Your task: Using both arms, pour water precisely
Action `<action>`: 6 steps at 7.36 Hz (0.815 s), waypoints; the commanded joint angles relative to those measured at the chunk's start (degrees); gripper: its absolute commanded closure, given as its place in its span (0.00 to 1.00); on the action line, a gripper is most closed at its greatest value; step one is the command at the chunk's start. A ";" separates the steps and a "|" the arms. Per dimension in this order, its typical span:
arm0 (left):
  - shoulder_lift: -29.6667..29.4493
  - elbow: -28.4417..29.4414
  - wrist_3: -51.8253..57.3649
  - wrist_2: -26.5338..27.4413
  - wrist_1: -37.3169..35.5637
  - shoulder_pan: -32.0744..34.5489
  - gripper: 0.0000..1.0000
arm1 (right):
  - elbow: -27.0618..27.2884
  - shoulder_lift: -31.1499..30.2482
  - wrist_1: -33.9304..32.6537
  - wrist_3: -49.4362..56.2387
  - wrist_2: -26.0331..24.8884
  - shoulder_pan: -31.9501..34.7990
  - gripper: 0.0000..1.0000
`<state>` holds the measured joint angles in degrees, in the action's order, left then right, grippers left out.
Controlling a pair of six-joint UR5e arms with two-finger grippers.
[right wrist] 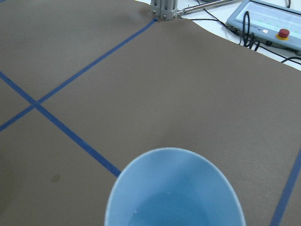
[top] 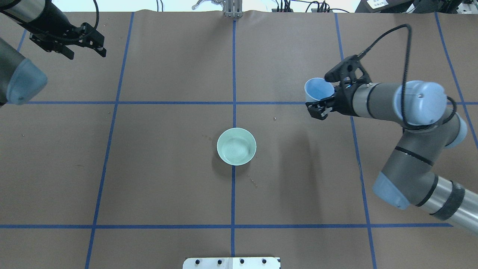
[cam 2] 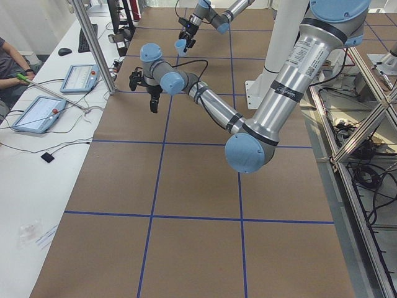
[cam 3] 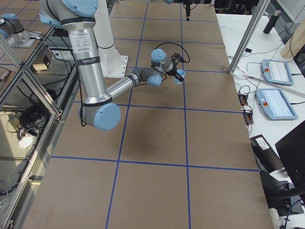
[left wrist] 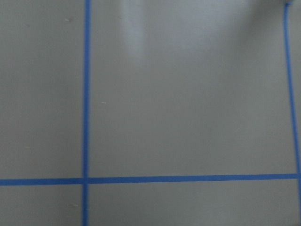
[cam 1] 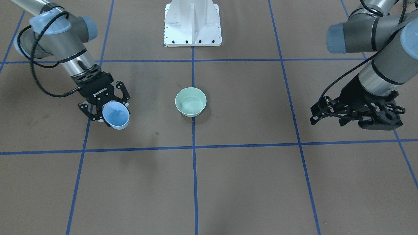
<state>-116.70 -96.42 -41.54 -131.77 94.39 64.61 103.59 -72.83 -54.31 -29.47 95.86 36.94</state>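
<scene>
My right gripper (cam 1: 111, 112) is shut on a light blue cup (cam 1: 116, 115) and holds it above the table, tilted a little. The cup (right wrist: 174, 193) has some water in it. In the overhead view the right gripper (top: 322, 95) and the cup (top: 317, 87) are right of and beyond a pale green bowl (top: 236, 146), well apart from it. The bowl (cam 1: 190, 101) stands on the centre tape line. My left gripper (top: 86, 52) is open and empty, high over the far left corner; it also shows in the front-facing view (cam 1: 326, 117).
The brown table (top: 168, 168) carries a grid of blue tape lines. The white pedestal base (cam 1: 192, 23) stands at the robot's edge. A metal post (right wrist: 163, 9) and control tablets (cam 3: 274, 71) sit on the operators' side, where a person's arm (cam 2: 9, 62) shows.
</scene>
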 commanded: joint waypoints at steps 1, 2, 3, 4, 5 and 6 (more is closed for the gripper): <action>0.85 2.72 4.70 -0.50 0.10 2.44 0.00 | 3.53 8.03 -18.22 0.47 -4.00 -8.26 0.76; 0.86 5.08 7.41 -0.50 0.10 3.15 0.00 | 4.07 10.92 -24.64 0.56 -5.49 -10.38 0.76; 0.86 7.02 11.18 -0.50 0.10 4.11 0.00 | 4.16 12.87 -30.27 0.99 -5.59 -12.05 0.77; 0.86 8.34 12.96 -0.50 0.10 4.73 0.00 | 4.16 13.41 -33.81 1.87 -6.29 -13.46 0.78; 0.86 8.53 13.06 -0.50 0.01 4.65 0.00 | 4.16 15.94 -39.50 3.53 -8.30 -14.52 0.78; 0.94 8.53 12.97 -0.50 0.01 4.65 0.00 | 4.07 17.44 -42.95 4.94 -8.40 -14.88 0.78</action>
<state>-115.81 -88.20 -28.92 -132.27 94.42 69.17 107.71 -57.56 -92.00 -26.28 88.30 22.95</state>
